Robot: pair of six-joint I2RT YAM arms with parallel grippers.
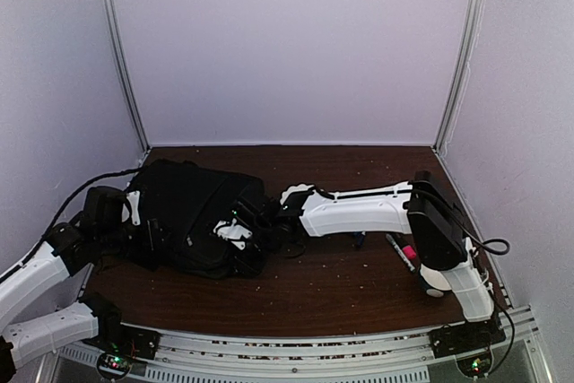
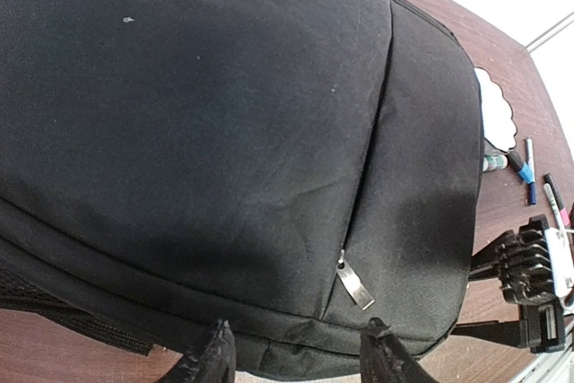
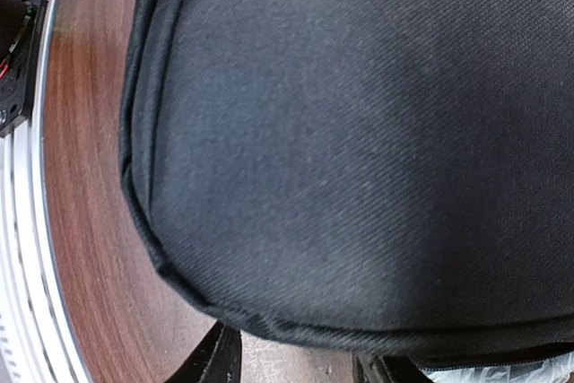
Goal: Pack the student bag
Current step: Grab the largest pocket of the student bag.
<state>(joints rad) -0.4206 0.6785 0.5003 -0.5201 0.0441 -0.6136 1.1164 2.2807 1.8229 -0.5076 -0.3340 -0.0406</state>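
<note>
**Student bag.** The student bag lies flat on the left half of the brown counter, its broad black panel facing up. In the left wrist view a curved zip line crosses the panel, and the silver zip pull rests near the lower seam.

**Left side.** The left gripper is at the bag's left edge. Its jaws stand roughly half apart. The two dark fingertips reach up against the lower seam, with black fabric showing between them. Whether they actually pinch that fabric cannot be told from this angle.

**Right side.** The right arm stretches across the counter from the right, and its wrist meets the bag's right edge. The right gripper has its jaws partly apart, just under the bag's rounded, piped edge. Bare counter shows between the fingers, and nothing is seen clamped there.

**Other items.** Several pens lie on the counter to the right of the bag, just beside the right arm. A marker with a pink end lies near the right arm's elbow, well apart from the bag.
</note>
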